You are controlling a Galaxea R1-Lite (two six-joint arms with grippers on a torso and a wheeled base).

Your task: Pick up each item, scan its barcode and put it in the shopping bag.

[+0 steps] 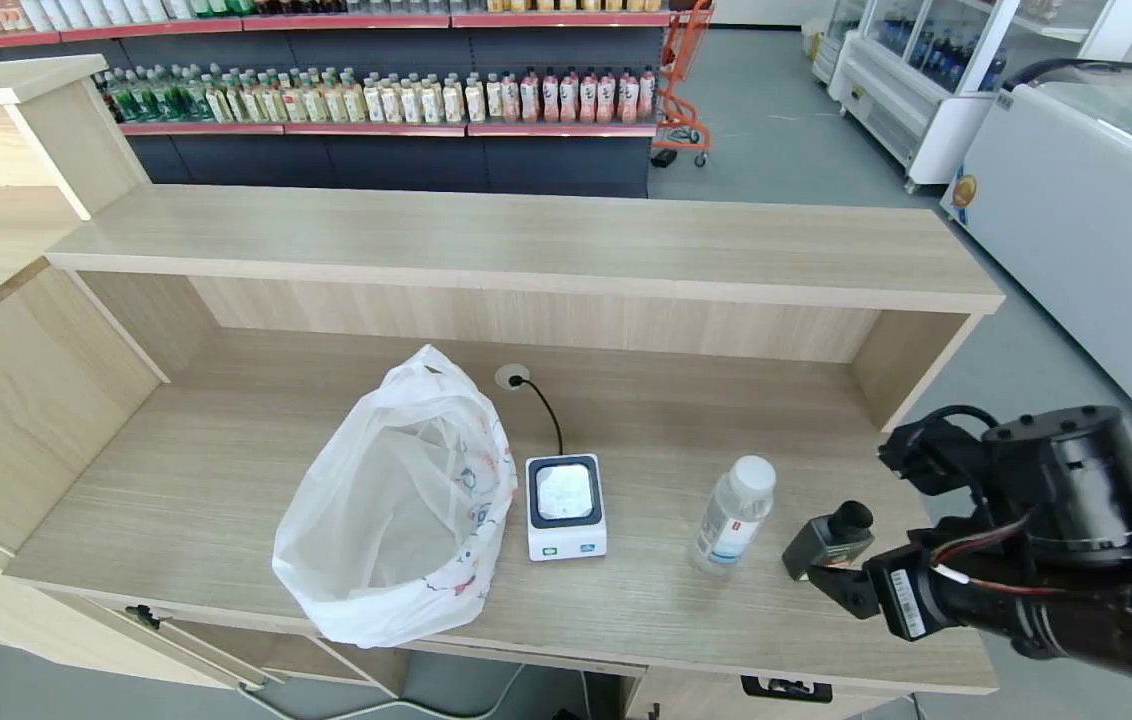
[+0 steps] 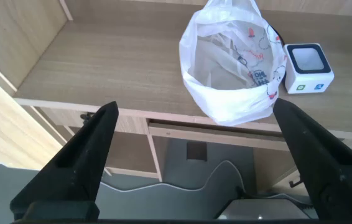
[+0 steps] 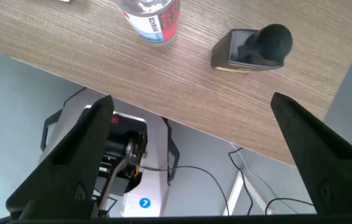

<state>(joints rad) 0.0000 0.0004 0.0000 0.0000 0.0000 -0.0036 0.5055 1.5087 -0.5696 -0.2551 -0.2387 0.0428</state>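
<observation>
Both claws released, jaws wide: right gripper (image 3: 191,102) lower right in head view, left gripper (image 2: 196,107) facing white plastic shopping bag (image 1: 396,500). Clear white-capped plastic bottle (image 1: 734,515) stands right of centre; grip mid-body squarely, avoid tipping.

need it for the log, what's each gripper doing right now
Left gripper: open, holding nothing.
Right gripper: open, holding nothing.
</observation>
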